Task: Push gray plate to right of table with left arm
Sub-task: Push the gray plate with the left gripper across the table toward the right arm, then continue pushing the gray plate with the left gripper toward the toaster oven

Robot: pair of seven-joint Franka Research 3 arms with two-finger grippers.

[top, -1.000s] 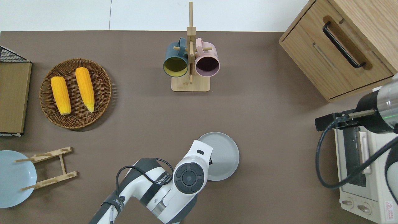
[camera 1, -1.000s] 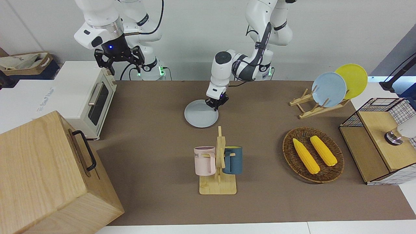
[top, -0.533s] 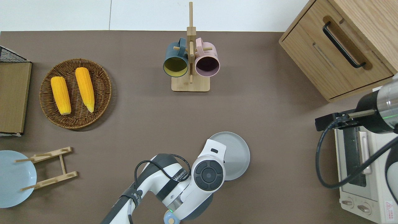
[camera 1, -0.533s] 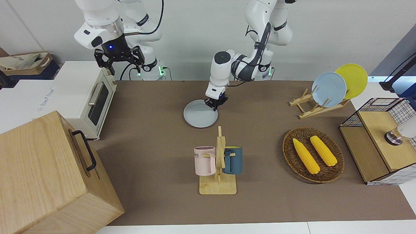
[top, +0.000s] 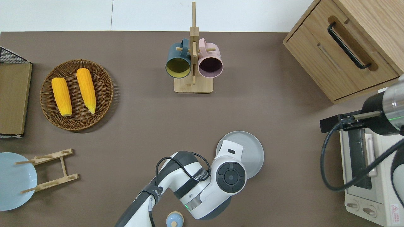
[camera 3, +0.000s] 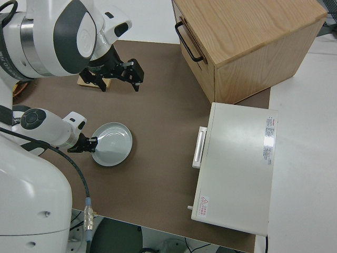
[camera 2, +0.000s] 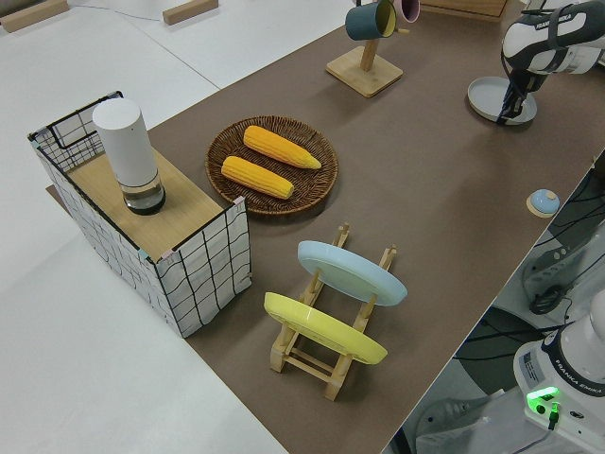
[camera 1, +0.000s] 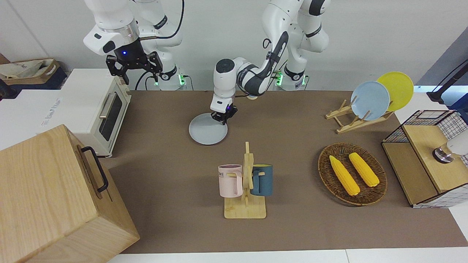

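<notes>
- While the right arm sits parked, left gripper [camera 1: 220,117] touches the round pale-gray plate's [camera 1: 206,134] rim; finger state unclear.
- Plate lies flat on the brown table [camera 1: 292,226], toward its robot-side edge.

I am watching through four cameras. The front one is facing the robots across the table [camera 1: 164,219]; the overhead one is looking straight down. The side cameras are looking along the table from each end. All four are sharing the gray plate [camera 1: 204,134] at mid-table.
</notes>
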